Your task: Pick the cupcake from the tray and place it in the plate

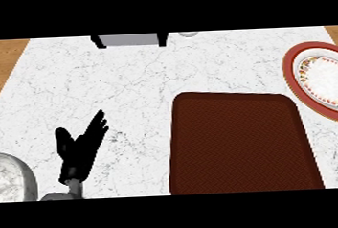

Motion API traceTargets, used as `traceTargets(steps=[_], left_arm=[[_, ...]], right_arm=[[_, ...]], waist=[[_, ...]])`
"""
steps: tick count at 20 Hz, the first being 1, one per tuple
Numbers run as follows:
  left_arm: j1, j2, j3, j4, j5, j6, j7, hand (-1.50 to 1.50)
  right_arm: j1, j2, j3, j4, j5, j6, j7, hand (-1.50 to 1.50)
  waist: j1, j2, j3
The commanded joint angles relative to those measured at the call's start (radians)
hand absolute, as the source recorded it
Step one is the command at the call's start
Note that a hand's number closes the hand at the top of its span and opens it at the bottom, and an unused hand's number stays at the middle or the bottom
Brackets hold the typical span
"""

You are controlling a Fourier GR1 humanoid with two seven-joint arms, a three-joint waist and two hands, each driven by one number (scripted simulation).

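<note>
While no cupcake shows anywhere in view, the white marble counter (163, 73) spreads widest, running away from the left hand (78, 146) on every side. Next in size is the dark red tray (240, 141), well off to that hand's right and bare across all of its visible surface, so the cupcake seems already lifted out. Farther right again, cut by the edge of view, lies the red-rimmed patterned plate (319, 76); nothing sits on the part of it that shows. A thin dark shape at the right edge, just below the plate, may belong to the right arm, but the right hand cannot be made out, and whether it carries the cupcake cannot be told. By this reading the pick is probably done and the placing on the plate is yet to come. A pale rounded object (8, 183) sits down and left of the left hand. That hand rests released, fingers straight and spread, holding nothing.
</note>
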Motion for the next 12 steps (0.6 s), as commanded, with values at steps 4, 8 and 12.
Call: traceTargets(steps=[4, 8, 12], left_arm=[[0.0, 0.0, 0.012, 0.008, 0.0, 0.008, 0.017, 0.0], [0.041, -0.003, 0.0, 0.002, -0.015, 0.009, -0.007, 0.0], [0.06, 0.018, 0.006, -0.075, -0.002, -0.002, 0.034, 0.0]], right_arm=[[0.086, 0.1, 0.12, -0.245, -0.33, -0.063, -0.131, -1.5], [0.222, 0.216, 0.29, -0.492, -0.513, -0.016, -0.191, -1.5], [0.379, 0.244, 0.427, -0.648, -0.675, 0.034, -0.257, -1.5]], waist=[[-0.025, -0.012, -0.003], [-0.033, -0.018, -0.005], [-0.023, -0.014, -0.006]])
